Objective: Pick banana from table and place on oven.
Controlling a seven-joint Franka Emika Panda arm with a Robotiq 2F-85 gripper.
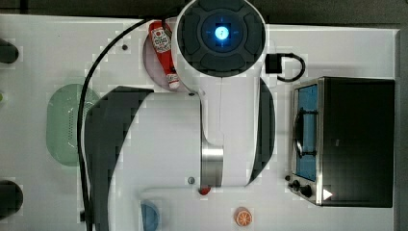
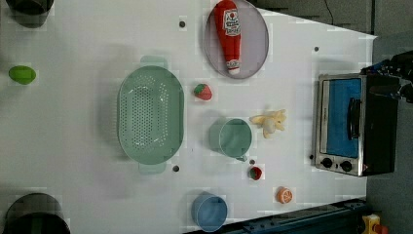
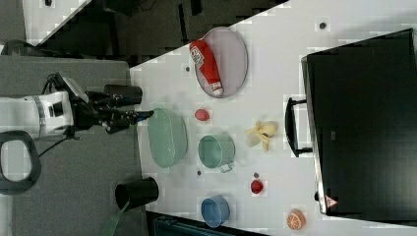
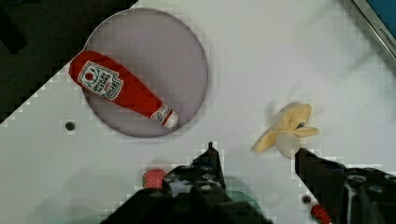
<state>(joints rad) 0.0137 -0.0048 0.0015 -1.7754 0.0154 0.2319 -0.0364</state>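
Banana (image 2: 269, 122), small, pale cream-yellow, peel strips splayed: lying on white flat table (image 2: 73, 136) between green mug (image 2: 234, 138) and black toaster oven (image 2: 355, 124). Gripper (image 4: 254, 156) hanging spread, empty, needing centring over whitish middle before descending.

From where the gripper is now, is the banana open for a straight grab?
Probably yes. The gripper is open, and the banana lies alone on the bare table, apart from the green cup and the oven.
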